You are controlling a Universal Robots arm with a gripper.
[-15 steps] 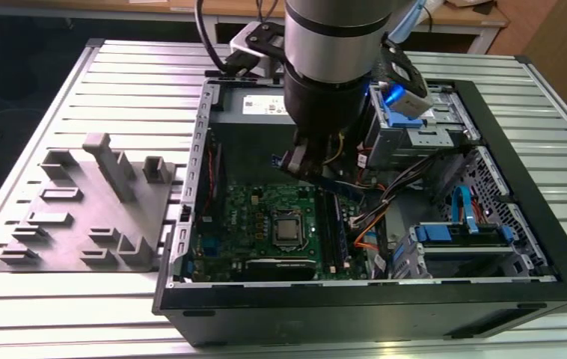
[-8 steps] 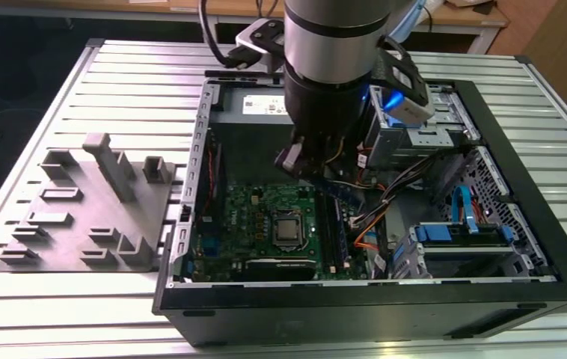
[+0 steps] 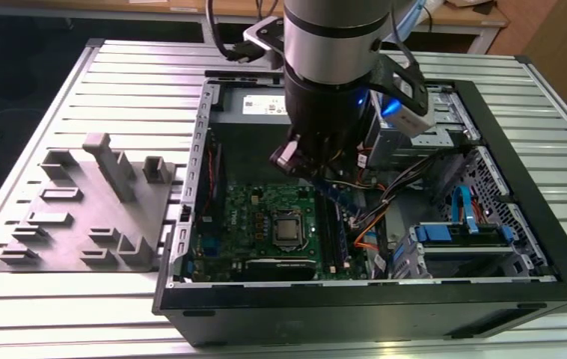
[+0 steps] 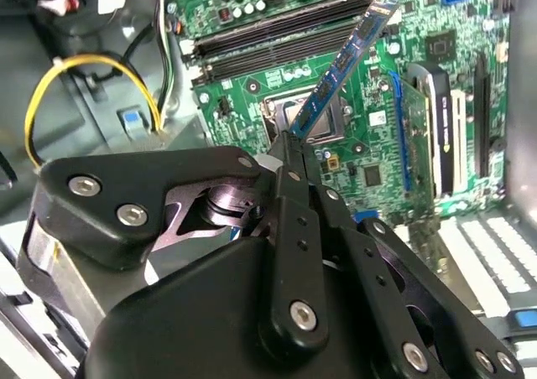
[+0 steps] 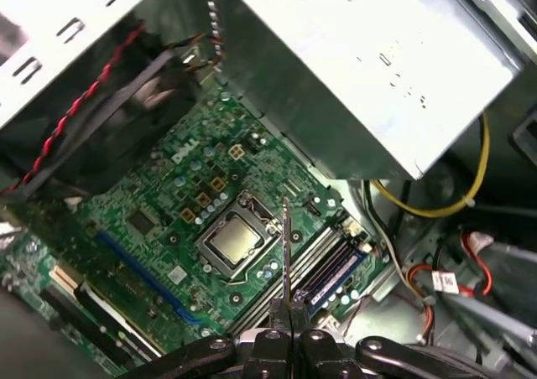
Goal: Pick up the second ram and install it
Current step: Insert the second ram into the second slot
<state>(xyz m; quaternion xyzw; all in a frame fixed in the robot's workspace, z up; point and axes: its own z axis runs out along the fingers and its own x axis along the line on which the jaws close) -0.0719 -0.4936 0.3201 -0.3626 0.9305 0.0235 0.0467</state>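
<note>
The claw [image 4: 291, 142] is clamped on one end of the second ram [image 4: 344, 60]. The blue-green stick juts out from between its fingers [image 4: 294, 190] and hangs clear above the green motherboard [image 4: 235, 119] inside the open computer case [image 3: 548, 239]. Beyond the stick's far end lie the black memory slots [image 4: 277, 31], which it does not touch. To this onlooker the pickup looks done and the seating not yet begun. Well away from the claw, a grey parts fixture [image 3: 84, 217] sits on the slatted worktop [image 3: 64, 321].
</note>
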